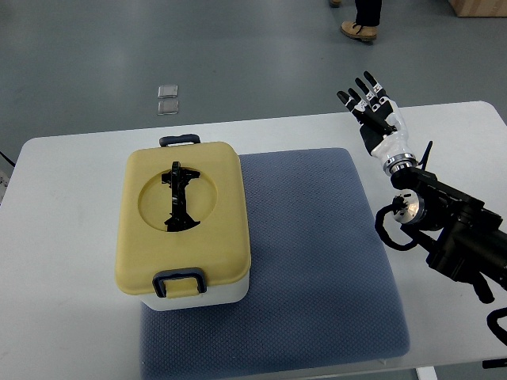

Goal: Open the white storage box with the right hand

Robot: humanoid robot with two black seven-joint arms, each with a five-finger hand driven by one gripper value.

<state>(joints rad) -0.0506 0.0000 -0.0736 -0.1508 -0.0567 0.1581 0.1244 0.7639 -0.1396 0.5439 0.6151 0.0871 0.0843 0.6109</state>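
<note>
The white storage box (186, 227) sits on the left part of the blue-grey mat (317, 261). Its cream-yellow lid (214, 229) is down, with a black folding handle (179, 197) lying in a round recess on top. A black latch (180, 283) shows at the near side and another (180, 141) at the far side. My right hand (369, 103) hovers over the table's far right, well clear of the box, with its fingers spread and holding nothing. The right arm comes in from the lower right edge.
The white table (63, 261) carries the mat and box. Two small clear plastic pieces (167, 100) lie on the grey floor beyond the table. A person's feet (359, 30) stand at the top edge. A cardboard box corner (479, 7) shows at the top right.
</note>
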